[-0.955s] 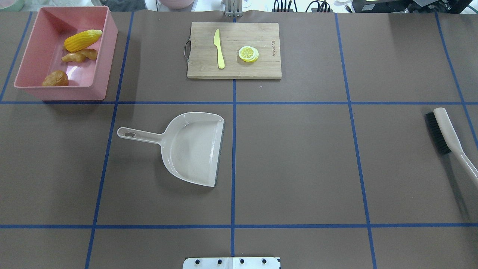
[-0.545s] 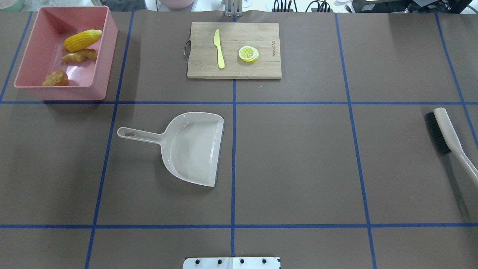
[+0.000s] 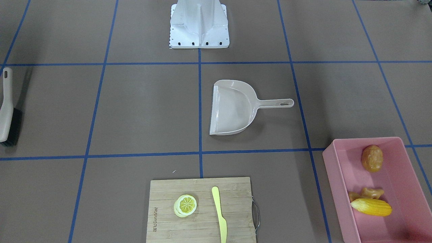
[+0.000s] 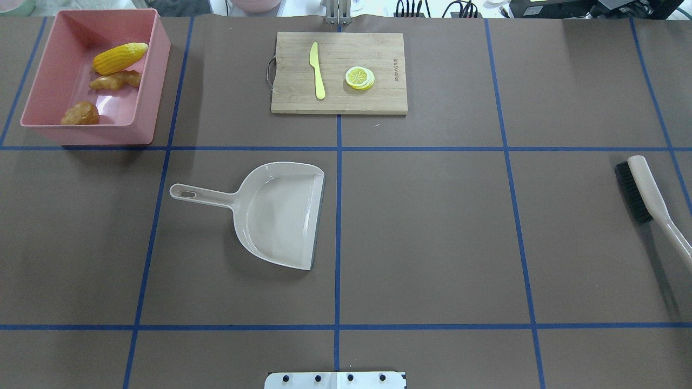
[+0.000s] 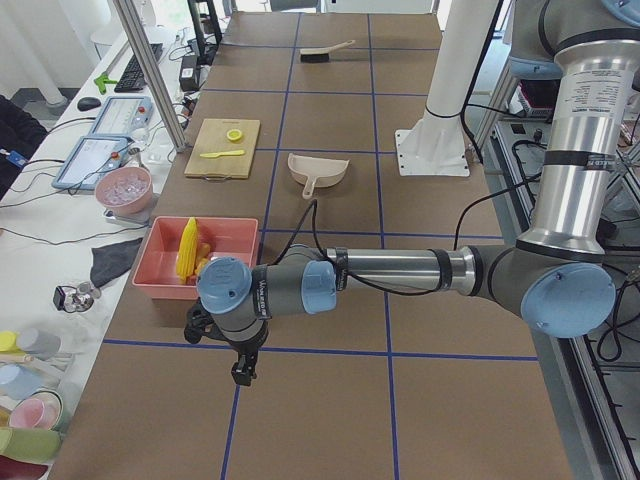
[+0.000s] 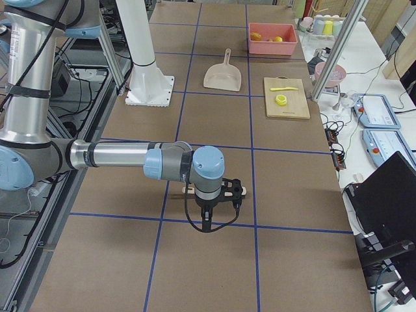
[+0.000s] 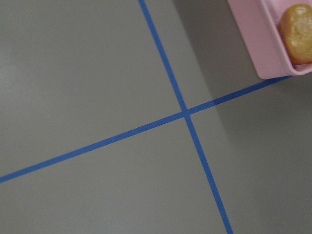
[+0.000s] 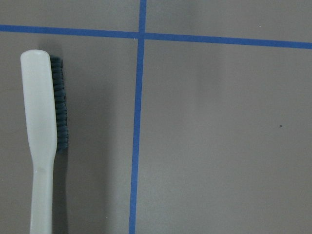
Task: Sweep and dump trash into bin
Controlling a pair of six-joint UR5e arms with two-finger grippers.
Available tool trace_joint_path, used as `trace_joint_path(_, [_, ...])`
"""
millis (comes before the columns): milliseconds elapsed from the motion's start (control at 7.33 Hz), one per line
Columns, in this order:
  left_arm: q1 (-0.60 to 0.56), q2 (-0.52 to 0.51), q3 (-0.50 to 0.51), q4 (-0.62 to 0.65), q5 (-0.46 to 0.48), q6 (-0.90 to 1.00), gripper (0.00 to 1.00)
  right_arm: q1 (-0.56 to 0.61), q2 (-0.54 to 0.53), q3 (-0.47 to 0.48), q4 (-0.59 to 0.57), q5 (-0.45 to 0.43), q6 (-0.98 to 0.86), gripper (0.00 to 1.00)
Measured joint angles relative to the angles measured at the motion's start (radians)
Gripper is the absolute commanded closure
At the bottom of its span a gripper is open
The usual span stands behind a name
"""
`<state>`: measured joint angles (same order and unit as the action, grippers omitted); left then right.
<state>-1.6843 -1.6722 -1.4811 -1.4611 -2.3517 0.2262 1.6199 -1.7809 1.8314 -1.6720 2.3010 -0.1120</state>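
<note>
Bin (image 4: 154, 81): big pink tub, table's far left corner.
Trash: bumpy yellow corn (image 4: 119, 58), knobbly tan ginger (image 4: 115, 81), brown potato (image 4: 80, 114), all inside bin.
Writing: cutting board (image 4: 378, 94) print, too small to read.
Left gripper (image 5: 243, 375): open.
Right gripper (image 6: 207, 226): open.

My left arm (image 5: 390, 270) is a brushed silver tube between grey joint housings, each closed by a round pale-blue cap (image 5: 567, 300). The lettering on the wrist housing is too small to read. A thin black cable (image 5: 400, 293) trails along the tube, and my left pincer (image 5: 240, 372) is black. My right arm (image 6: 110, 155) is built the same, with narrow black bands round its upright tube, and my right pincer (image 6: 207, 224) is black too. My pedestal (image 3: 199, 20), at twelve o'clock in the front-facing view, is white, with dark screws (image 3: 193, 43) along the six o'clock edge of its flange.
</note>
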Motion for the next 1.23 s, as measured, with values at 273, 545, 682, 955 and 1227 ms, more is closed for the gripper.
trace_joint_path(273, [-0.001,0.007,-0.027,0.000,0.000,-0.080,0.01,0.000,0.000,0.001,0.000,0.001,0.001,0.00])
trace_joint_path(545, [0.001,0.013,-0.086,-0.002,0.000,-0.096,0.01,0.000,0.000,0.001,0.000,0.001,0.000,0.00])
trace_joint_path(682, [0.003,0.019,-0.109,-0.002,0.000,-0.097,0.01,0.000,0.000,0.002,0.000,0.002,0.001,0.00])
trace_joint_path(955, [0.005,0.031,-0.123,-0.002,0.000,-0.097,0.01,0.000,0.000,0.002,0.000,0.002,0.001,0.00])
trace_joint_path(1227, [0.006,0.044,-0.124,-0.003,0.000,-0.097,0.01,0.000,0.000,0.002,0.000,0.002,0.001,0.00])
